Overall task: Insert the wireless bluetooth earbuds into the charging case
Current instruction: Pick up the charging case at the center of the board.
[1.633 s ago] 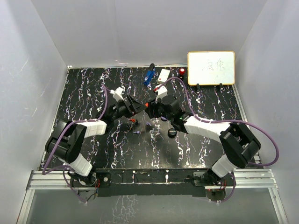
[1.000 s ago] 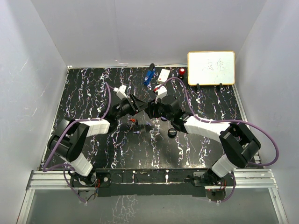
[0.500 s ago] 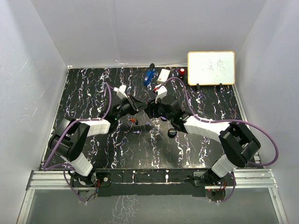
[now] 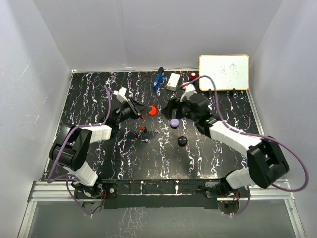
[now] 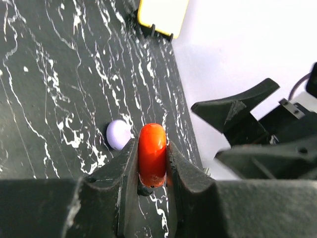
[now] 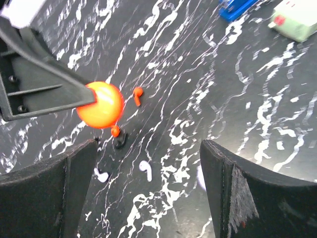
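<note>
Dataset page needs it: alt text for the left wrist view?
The left gripper clamps a red round case edge-on above the black marbled table. A lavender case lies on the table behind it; the right gripper, open, is at right.

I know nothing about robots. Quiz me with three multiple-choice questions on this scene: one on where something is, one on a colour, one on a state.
1. Where is the lavender round case?
A) lying on the table
B) lifted in the air
C) stacked on another case

2. What colour is the round case between the left arm's fingers?
A) black
B) red
C) lavender

3. How are the right arm's fingers?
A) shut tight
B) shut on a case
C) wide open, nothing between

Answers:
1 A, the top view shows it resting on the dark marbled surface.
2 B, the left wrist view shows it pinched there, glossy red.
3 C, the right wrist view shows a broad empty gap between them.
</note>
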